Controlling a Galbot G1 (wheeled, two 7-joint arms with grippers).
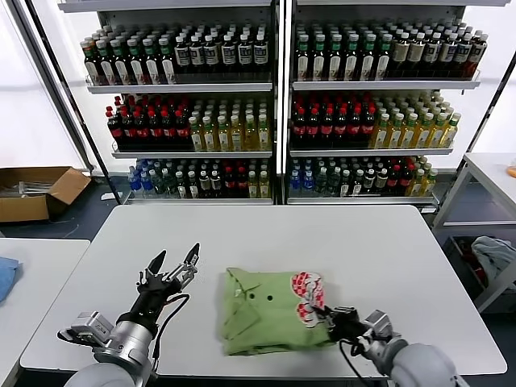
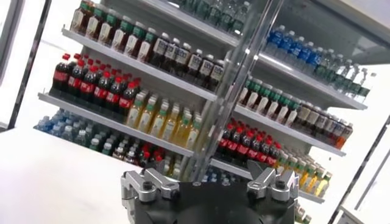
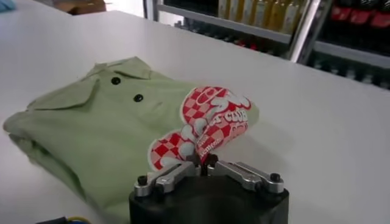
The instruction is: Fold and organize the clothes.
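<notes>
Right gripper (image 3: 203,162) sits nearest me, its fingers clenched on the shirt's (image 1: 270,310) edge at the red-and-white print. I see the shirt lying folded on the white table (image 1: 387,258), collar and two dark buttons facing up, front and center. Left gripper (image 1: 173,264) hovers just beside the shirt on its left side, fingers spread wide and holding nothing.

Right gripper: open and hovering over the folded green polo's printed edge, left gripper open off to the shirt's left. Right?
Not quite. The right gripper is shut on the polo at its red-and-white print, not open above it; the right wrist view shows this. The left gripper is indeed open, left of the shirt.
</notes>
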